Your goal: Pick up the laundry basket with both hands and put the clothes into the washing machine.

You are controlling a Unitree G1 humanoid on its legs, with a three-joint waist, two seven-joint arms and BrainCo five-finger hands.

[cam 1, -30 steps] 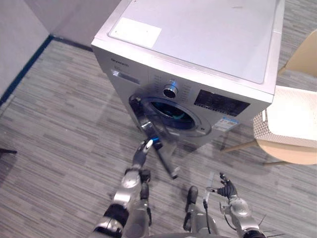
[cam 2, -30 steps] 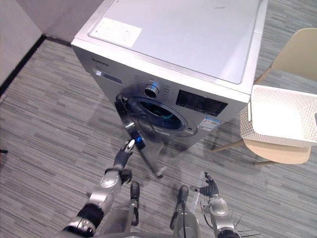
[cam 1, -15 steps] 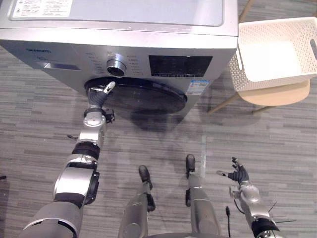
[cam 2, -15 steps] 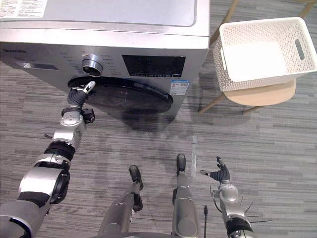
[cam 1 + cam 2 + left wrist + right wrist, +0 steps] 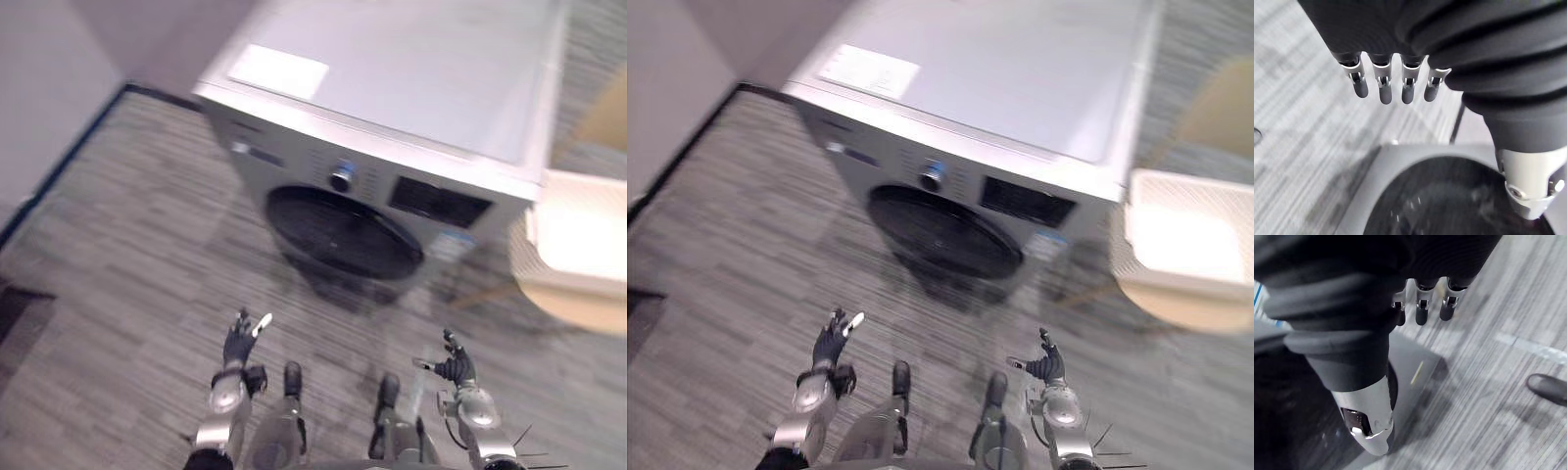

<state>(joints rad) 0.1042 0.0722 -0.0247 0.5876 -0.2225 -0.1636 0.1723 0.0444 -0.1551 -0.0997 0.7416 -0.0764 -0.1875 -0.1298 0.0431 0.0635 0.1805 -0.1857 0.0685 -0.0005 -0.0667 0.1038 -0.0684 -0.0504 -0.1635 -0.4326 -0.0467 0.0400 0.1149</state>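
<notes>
Left hand [image 5: 235, 345] and right hand [image 5: 456, 369] slack and empty, low and near. Basket [image 5: 1132, 220] far right on chair [image 5: 573, 311], well apart from both. Likely trouble: lopsided lift tipping it off the seat. Door [image 5: 343, 233] looks shut, clothes already inside.
</notes>
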